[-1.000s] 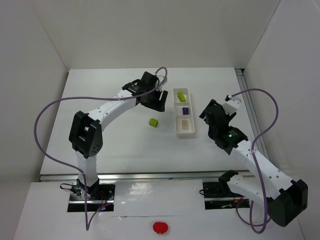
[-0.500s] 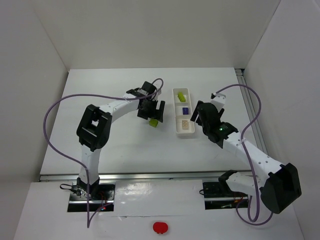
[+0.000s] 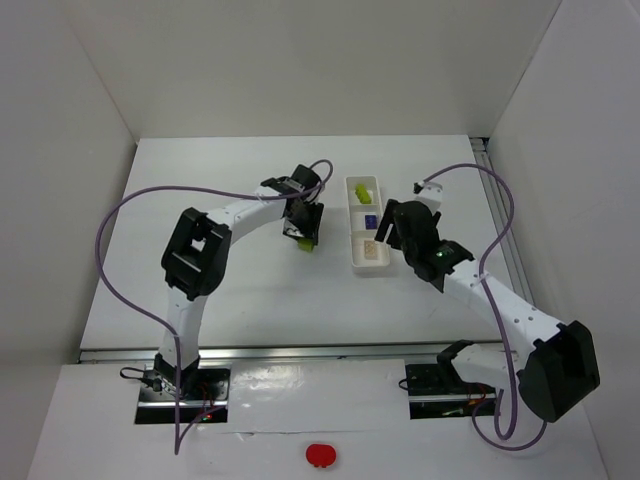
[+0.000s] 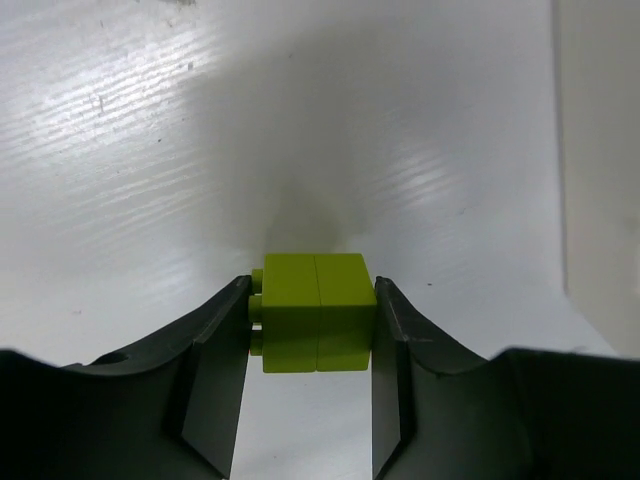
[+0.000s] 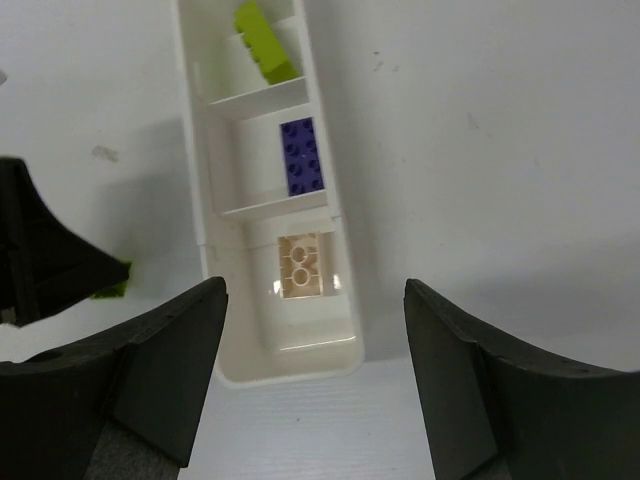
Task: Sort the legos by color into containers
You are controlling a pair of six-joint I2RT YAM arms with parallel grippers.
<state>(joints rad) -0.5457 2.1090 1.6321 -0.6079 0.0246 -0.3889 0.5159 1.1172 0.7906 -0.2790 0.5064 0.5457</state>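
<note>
Jaws of left gripper (image 4: 312, 300) pinch the loose green brick (image 4: 315, 312) mid-tabletop, left of the tray (image 5: 290, 362), prob bound for its far compartment (image 5: 225, 60); right gripper (image 5: 312, 300) jaws gape empty above tray

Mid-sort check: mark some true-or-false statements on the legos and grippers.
1. The left gripper's fingers sit either side of a yellow-green lego on the table. True.
2. The tray's middle compartment is empty. False: the purple lego lies there, with the cream lego in the near-end compartment.
3. The right gripper holds a lego. False: it is open and empty above the tray.
4. A second yellow-green lego lies in the far compartment. True.
</note>
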